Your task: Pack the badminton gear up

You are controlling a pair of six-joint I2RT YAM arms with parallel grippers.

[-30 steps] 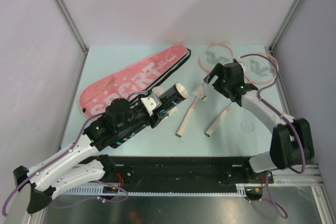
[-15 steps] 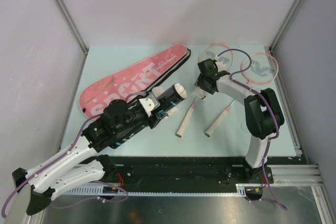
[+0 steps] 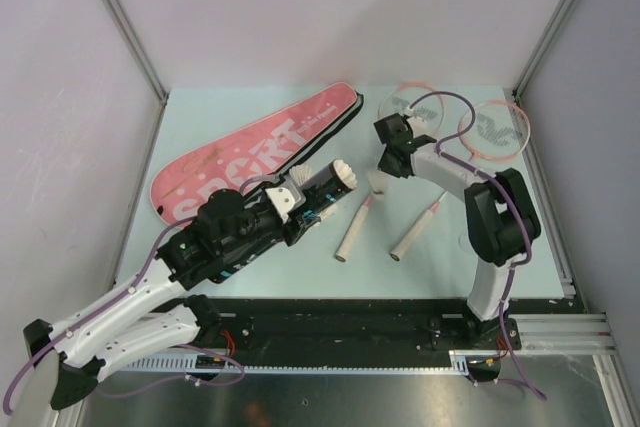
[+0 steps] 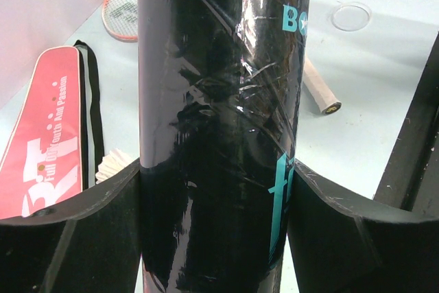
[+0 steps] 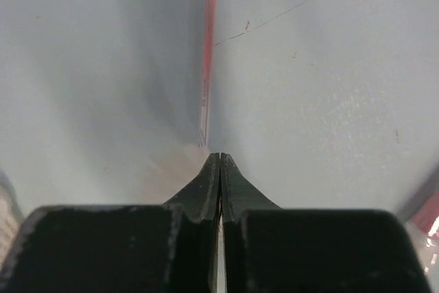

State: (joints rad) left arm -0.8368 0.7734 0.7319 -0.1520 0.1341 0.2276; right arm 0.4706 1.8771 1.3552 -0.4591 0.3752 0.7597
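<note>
My left gripper (image 3: 287, 209) (image 4: 219, 228) is shut on the long black tube (image 3: 326, 191) (image 4: 219, 66), which points toward the table's middle. White shuttlecocks (image 3: 341, 170) sit at its far end, and another (image 3: 300, 176) (image 4: 113, 164) lies beside it. The pink bag (image 3: 250, 152) (image 4: 41, 135) lies to its left. Two rackets (image 3: 413, 104) (image 3: 495, 129) lie at the back right, handles toward me. My right gripper (image 3: 384, 173) (image 5: 219, 156) points down, jaws pressed together on the feather edge of a shuttlecock (image 3: 378, 186) (image 5: 171, 166) beside a red racket shaft (image 5: 208, 46).
A clear round lid (image 3: 470, 240) (image 4: 351, 16) lies on the table (image 3: 440, 277) at the near right. Two pale racket handles (image 3: 352, 235) (image 3: 412, 235) cross the middle. Grey walls and metal posts enclose the table; a black rail (image 3: 350, 322) runs along the near edge.
My right arm swung left from over the racket heads down to the shuttlecock, and its jaws closed. The left arm and tube have not moved.
</note>
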